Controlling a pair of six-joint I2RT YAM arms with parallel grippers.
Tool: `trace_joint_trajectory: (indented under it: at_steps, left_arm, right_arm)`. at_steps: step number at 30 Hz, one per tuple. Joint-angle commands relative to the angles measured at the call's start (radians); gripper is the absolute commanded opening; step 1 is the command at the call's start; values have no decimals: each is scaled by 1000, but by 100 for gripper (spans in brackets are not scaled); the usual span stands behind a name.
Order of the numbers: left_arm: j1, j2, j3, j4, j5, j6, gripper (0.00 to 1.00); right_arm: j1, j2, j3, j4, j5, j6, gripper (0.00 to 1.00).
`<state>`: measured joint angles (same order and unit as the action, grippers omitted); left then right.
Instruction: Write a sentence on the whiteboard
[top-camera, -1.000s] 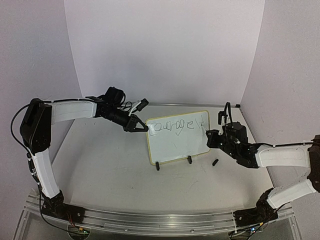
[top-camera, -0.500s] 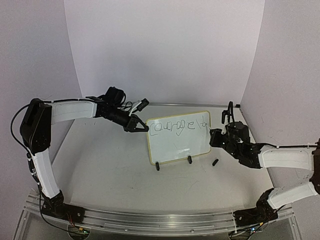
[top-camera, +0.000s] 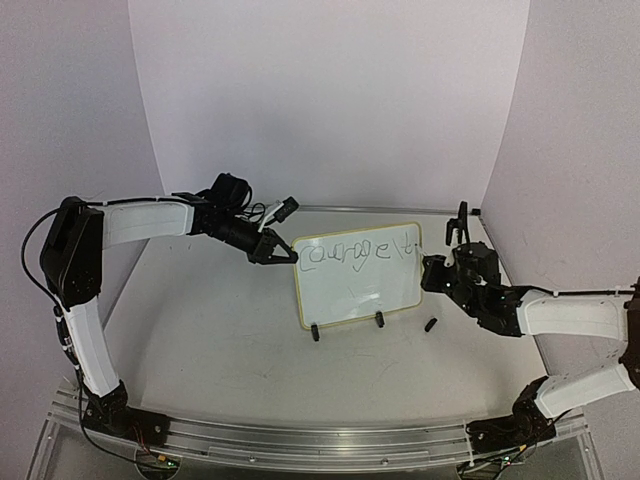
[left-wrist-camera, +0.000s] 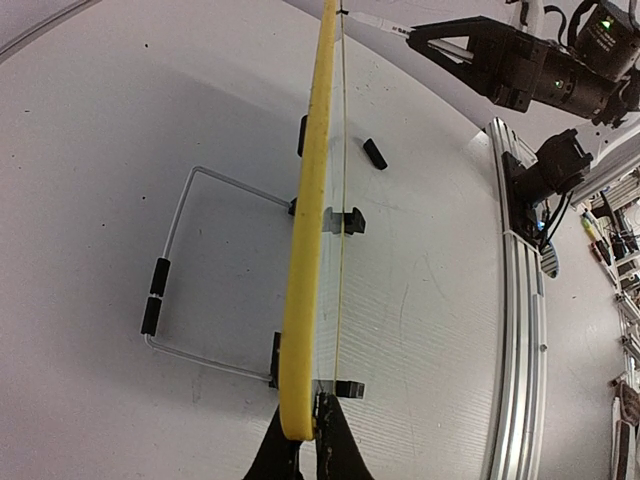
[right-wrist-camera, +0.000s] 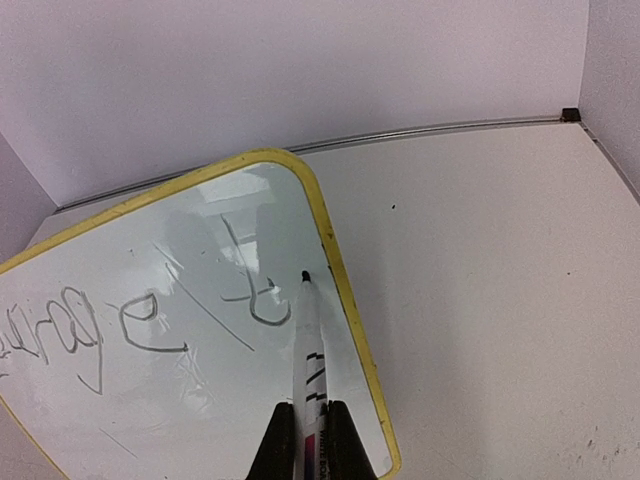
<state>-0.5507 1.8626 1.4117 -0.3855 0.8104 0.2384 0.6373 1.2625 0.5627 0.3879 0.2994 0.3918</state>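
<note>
Pinching: left fingers (left-wrist-camera: 272, 455) on yellow-rimmed whiteboard (top-camera: 355, 290) with dark script (top-camera: 350, 252), right fingers (right-wrist-camera: 277, 445) on marker (right-wrist-camera: 308, 340).

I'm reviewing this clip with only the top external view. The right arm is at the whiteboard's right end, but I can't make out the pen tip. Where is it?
Observer: In the right wrist view the tip of the marker is at the surface of the whiteboard, between the rightmost stroke of the sentence and the yellow rim. It looks to be touching.
Operator: How is the pen held?
Observer: The right tool is shut on the marker's barrel, one finger on each side.
Operator: Is anything behind the board?
Observer: Yes. The left wrist view shows a wire stand reaching out behind it on the table.
</note>
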Motion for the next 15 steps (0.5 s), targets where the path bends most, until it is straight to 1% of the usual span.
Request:
trace_joint_trajectory:
  at_steps: [1, 4, 10, 15]
  left_arm:
    - [0, 11, 6, -17, -129, 91, 0]
    - [0, 12, 6, -17, -128, 92, 0]
    - [-1, 13, 6, -18, -129, 92, 0]
    - [-1, 15, 6, -17, -129, 91, 0]
  right_arm:
    - [-4, 21, 47, 23, 29, -22, 0]
    - [-4, 32, 54, 29, 26, -33, 0]
    - [-4, 40, 50, 38, -28, -57, 0]
    - [-4, 38, 18, 38, -47, -37, 0]
